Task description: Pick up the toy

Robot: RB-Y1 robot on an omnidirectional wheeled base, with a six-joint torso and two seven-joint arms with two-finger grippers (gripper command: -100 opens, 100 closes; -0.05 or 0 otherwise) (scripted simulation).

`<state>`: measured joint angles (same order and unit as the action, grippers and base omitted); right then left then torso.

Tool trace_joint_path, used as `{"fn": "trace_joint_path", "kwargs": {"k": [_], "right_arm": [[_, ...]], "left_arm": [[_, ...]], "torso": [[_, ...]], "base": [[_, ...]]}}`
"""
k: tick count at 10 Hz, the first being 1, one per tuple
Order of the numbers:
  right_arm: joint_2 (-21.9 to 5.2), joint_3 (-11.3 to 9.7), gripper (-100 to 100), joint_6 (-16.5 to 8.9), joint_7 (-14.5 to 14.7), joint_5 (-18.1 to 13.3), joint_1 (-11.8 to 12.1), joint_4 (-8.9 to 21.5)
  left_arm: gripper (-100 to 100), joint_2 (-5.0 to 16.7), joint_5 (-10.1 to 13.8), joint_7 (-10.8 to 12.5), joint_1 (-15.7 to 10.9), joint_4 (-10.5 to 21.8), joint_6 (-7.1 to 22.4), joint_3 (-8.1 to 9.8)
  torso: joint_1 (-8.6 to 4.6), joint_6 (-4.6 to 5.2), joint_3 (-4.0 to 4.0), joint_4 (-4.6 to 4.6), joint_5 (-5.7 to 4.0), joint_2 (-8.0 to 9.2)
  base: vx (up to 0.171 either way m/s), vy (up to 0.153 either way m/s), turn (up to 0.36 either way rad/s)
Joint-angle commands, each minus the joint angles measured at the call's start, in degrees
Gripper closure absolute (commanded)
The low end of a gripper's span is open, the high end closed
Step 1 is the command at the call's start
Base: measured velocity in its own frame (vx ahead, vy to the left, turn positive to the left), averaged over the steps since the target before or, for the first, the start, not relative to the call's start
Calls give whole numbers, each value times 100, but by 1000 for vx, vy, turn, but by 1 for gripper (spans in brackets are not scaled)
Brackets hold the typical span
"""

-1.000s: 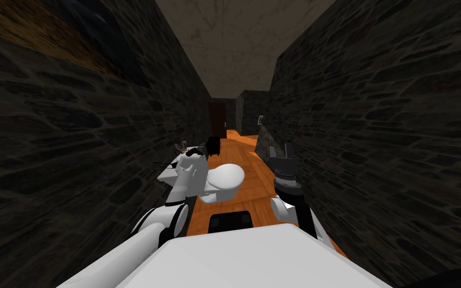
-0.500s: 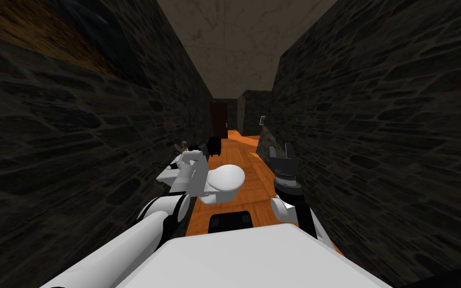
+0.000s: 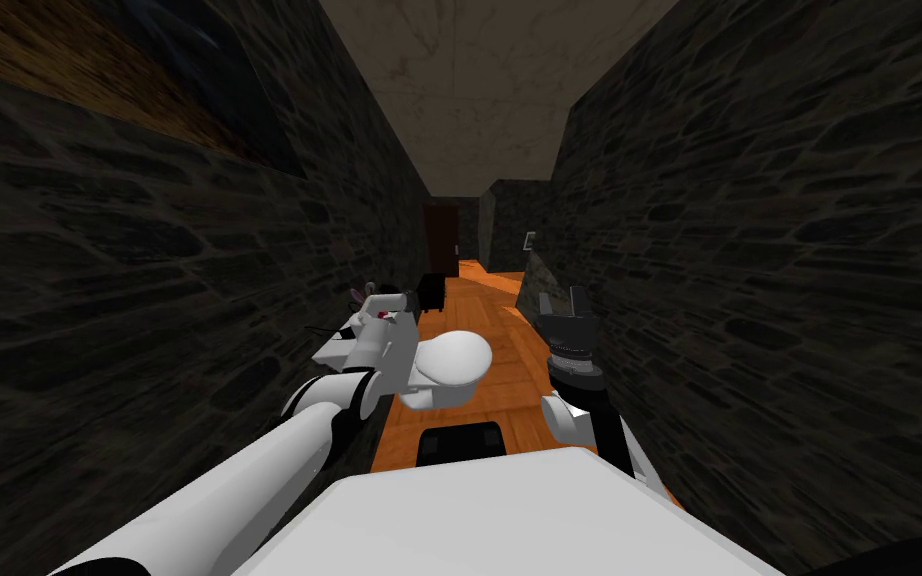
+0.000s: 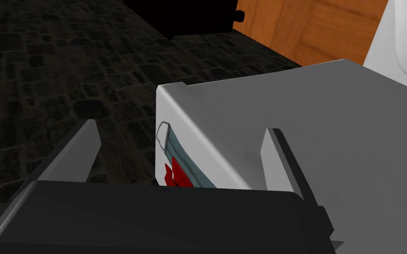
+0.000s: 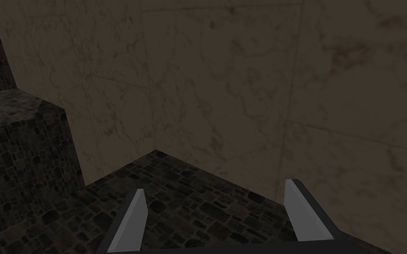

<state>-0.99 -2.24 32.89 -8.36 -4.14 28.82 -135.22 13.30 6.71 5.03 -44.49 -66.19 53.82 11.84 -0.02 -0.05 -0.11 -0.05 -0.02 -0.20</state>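
The toy (image 4: pixel 177 171), a small red and grey-teal shape as far as it shows, lies at the corner of the toilet tank (image 4: pixel 313 132). The left gripper (image 4: pixel 180 125) is still short of it with fingers spread wide, probably lined up to close on it. The tank backs onto the dark stone wall (image 4: pixel 65 66). The right gripper (image 3: pixel 562 295), also open, hangs idle beyond the toilet bowl (image 3: pixel 449 362), clear of the reach.

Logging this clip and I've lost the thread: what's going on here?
The robot stands at a white toilet beside a dark stone wall. Its left gripper is open at the corner of the tank, with a small red and grey-blue toy beyond its jaws and not yet gripped. The right gripper is raised to the side, open and empty.
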Motion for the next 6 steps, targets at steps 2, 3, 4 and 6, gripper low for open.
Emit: {"fn": "trace_joint_path", "kwargs": {"k": [2,3,4,6], "right_arm": [[0,0,0,0,0,0,0,0],[0,0,0,0,0,0,-1,0],[0,0,0,0,0,0,0,0],[0,0,0,0,0,0,0,0]], "left_arm": [[-100,24,29,47,-119,346,263,35],[-100,76,86,130,-364,604,535,103],[-100,76,86,130,-364,714,540,103],[-100,127,140,211,-593,1067,803,168]], "torso": [[2,1,0,-1,1,2],[5,1,5,0,2,10],[4,-1,5,2,1,9],[6,0,3,1,1,6]], "base": [[29,-12,24],[27,-12,94],[32,-15,46],[41,-9,56]]}}
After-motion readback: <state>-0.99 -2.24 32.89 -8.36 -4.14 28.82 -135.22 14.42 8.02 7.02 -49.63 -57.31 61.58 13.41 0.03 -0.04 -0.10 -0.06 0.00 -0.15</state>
